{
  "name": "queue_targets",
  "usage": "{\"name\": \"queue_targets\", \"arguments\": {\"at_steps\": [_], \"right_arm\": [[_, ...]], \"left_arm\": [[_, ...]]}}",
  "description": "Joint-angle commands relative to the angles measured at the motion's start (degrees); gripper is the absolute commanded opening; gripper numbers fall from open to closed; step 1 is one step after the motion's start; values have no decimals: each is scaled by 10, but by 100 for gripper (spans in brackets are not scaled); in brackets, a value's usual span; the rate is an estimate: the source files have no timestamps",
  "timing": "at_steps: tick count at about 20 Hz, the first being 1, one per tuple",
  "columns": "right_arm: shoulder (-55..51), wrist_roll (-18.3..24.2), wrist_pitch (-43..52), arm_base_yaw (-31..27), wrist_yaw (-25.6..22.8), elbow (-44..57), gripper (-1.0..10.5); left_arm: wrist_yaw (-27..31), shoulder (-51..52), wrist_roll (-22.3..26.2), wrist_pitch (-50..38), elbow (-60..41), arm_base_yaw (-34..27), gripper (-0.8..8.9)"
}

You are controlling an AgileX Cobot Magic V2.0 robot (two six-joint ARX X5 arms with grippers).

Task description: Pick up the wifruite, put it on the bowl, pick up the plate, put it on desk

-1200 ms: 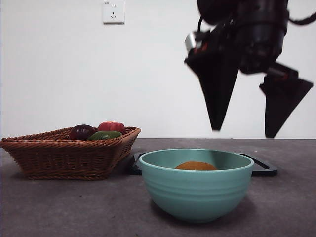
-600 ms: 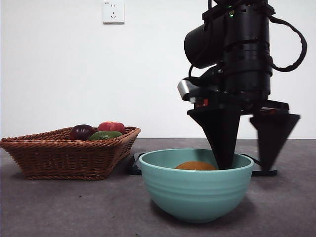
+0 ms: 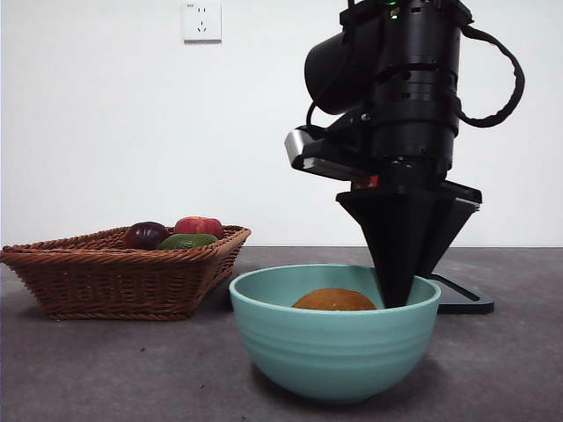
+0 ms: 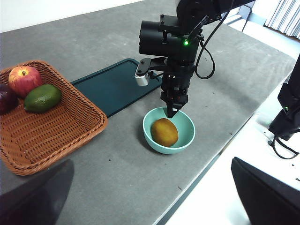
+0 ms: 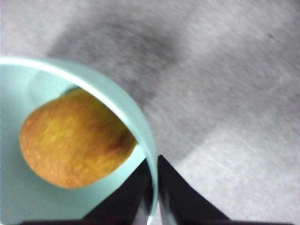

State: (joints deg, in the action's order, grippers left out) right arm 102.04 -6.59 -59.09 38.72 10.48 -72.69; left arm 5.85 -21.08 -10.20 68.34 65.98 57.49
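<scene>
The wifruite, orange-brown, lies inside the mint-green bowl. The bowl stands on the grey desk, beside the dark teal flat plate. My right gripper points straight down and is shut on the bowl's rim, one jaw inside and one outside. My left gripper hangs high above the table's near edge, open and holding nothing.
A brown wicker basket stands left of the bowl, holding a red apple, a green fruit and a dark purple fruit. The table's edge runs close by the bowl.
The right gripper came down from above and its jaws closed onto the bowl's rim. The bowl has shifted a little to the left and nearer to the front camera.
</scene>
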Motion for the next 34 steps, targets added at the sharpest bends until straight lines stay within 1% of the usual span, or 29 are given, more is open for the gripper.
{"name": "queue_targets", "arguments": {"at_steps": [1, 5, 10, 13, 15, 17, 21, 24, 29, 30, 34], "right_arm": [[10, 6, 6, 9, 0, -9, 11], [10, 6, -4, -17, 0, -19, 11], [12, 30, -37, -62, 0, -66, 11], [39, 47, -73, -96, 0, -138, 11], [76, 65, -107, -117, -2, -203, 11], [122, 74, -131, -134, -3, -270, 11], [207, 85, -155, -154, -1, -390, 11], [266, 97, -179, -166, -2, -460, 11], [300, 98, -161, -195, 2, -473, 11], [306, 98, -163, -200, 20, -473, 11], [314, 96, -144, -201, 34, -473, 12]], "left_arm": [[0, -1, -3, -7, 7, 4, 598], [0, -1, -4, -7, 7, 4, 598], [0, -1, -3, -7, 7, 4, 598], [0, -1, -3, -7, 7, 4, 598], [0, -1, 2, -7, 7, 4, 598], [0, -1, 3, -7, 7, 4, 598], [0, -1, 3, -7, 7, 4, 598], [0, -1, 3, -7, 7, 4, 598], [0, -1, 5, -7, 7, 4, 598], [0, -1, 5, -7, 7, 4, 598], [0, -1, 5, -7, 7, 4, 598]]}}
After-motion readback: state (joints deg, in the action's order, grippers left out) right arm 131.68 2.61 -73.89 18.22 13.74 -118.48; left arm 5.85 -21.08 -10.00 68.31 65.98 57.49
